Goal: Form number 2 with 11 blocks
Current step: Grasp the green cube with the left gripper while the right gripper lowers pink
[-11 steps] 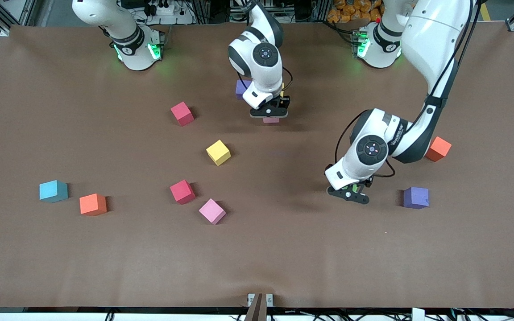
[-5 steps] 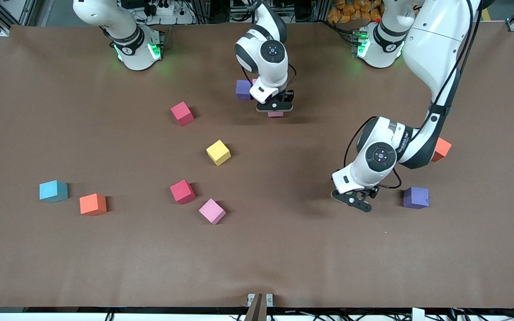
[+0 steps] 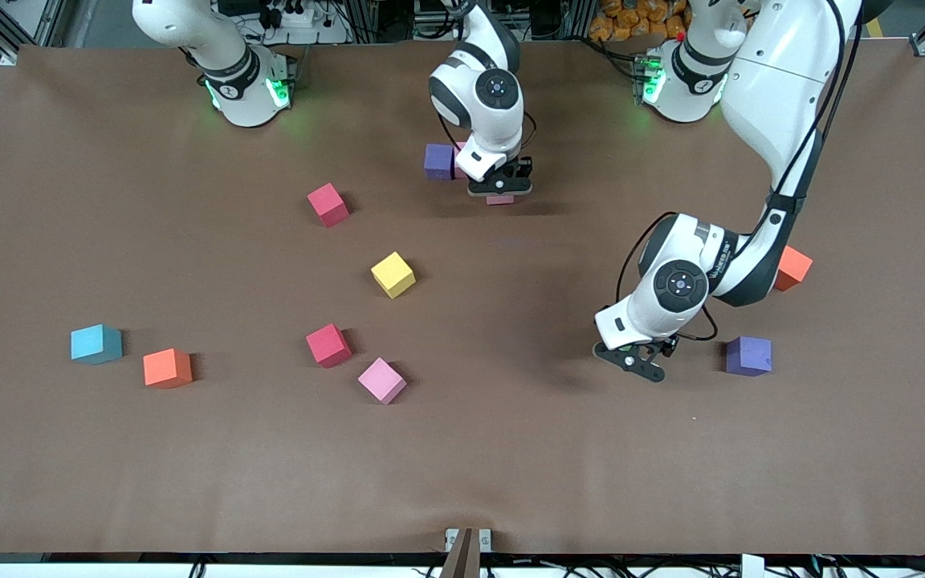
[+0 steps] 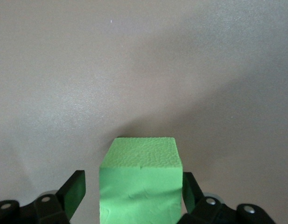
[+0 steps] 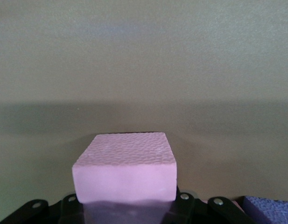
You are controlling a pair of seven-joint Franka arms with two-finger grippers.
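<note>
- Brown table cover (image 3: pixel 109 201) carrying the loose blocks: two red (image 3: pixel 328 204) (image 3: pixel 328 345), yellow (image 3: pixel 393 274), pink (image 3: pixel 382 380), light blue (image 3: pixel 95 343), two orange (image 3: pixel 167 368) (image 3: pixel 793 267), two purple (image 3: pixel 748 356) (image 3: pixel 437 160).
- Right gripper (image 3: pixel 499 188), beside the farther purple block, clenched on a pink block (image 5: pixel 125 165).
- Left gripper (image 3: pixel 631 359): fingers (image 4: pixel 73 189) straddle a green block (image 4: pixel 140 179) on the table, one apart, the other's contact unclear.

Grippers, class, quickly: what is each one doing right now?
Left gripper: fingers straddle the green block, with a gap on one side.
Right gripper: shut on a pink block.
</note>
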